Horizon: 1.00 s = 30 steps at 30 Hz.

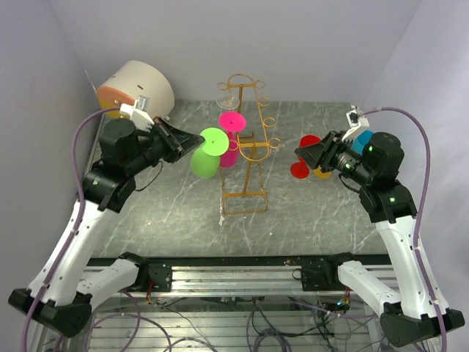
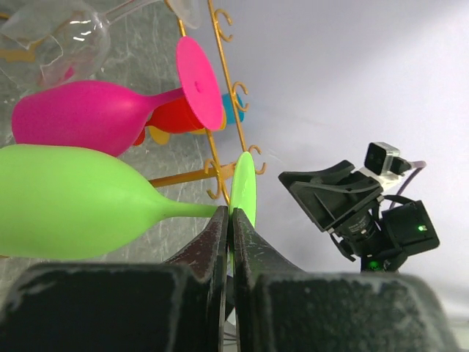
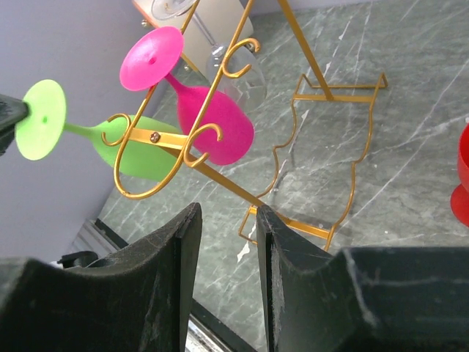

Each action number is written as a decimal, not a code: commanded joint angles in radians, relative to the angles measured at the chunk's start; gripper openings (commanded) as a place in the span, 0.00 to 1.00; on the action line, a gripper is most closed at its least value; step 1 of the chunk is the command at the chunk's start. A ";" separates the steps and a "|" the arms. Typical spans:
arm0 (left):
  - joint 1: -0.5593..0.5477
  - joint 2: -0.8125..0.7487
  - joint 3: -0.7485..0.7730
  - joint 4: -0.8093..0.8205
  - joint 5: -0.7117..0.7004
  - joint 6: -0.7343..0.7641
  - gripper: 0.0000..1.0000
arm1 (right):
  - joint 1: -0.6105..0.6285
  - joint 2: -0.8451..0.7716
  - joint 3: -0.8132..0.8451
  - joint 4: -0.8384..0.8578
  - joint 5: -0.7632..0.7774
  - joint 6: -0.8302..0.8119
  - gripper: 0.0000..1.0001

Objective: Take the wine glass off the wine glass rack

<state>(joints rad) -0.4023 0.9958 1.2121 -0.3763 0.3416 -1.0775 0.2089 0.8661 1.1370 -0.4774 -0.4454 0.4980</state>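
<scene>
Top external: rack (image 1: 245,150) stands mid-table (image 1: 168,213), base frame toward the near side. Left gripper (image 1: 199,138) is on its left, fingers pressed together on the rim of the green glass (image 1: 204,163) foot. The glass is tilted, bowl low and toward the near side, foot up.

Left wrist confirms it: jaws flat on either side of the green foot disc, stem running left to the bowl.

Right wrist: green stem crosses a curled hook on the rack's left arm; can't tell if it's touching or clear of it.

In the way:
- pink glass (image 1: 229,152), just right of the green one, bowls close together, its foot higher up on the rack
- clear glass (image 1: 227,101), hanging at the far end of the rack

Right gripper (image 1: 299,152) hangs right of the rack, apart from it, fingers spread with nothing between them. Red glass (image 1: 299,170) sits partly behind it. Beige tub (image 1: 139,88) is far-left, behind the left arm.
</scene>
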 commanded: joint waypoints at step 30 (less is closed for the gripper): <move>-0.006 -0.415 -0.322 1.031 0.289 -0.450 0.07 | 0.182 0.146 -0.068 0.925 -0.665 0.526 0.66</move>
<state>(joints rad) -0.4030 0.5812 0.8795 0.4107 0.5652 -1.4445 0.3519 0.9878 1.0313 0.3622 -1.1156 1.0130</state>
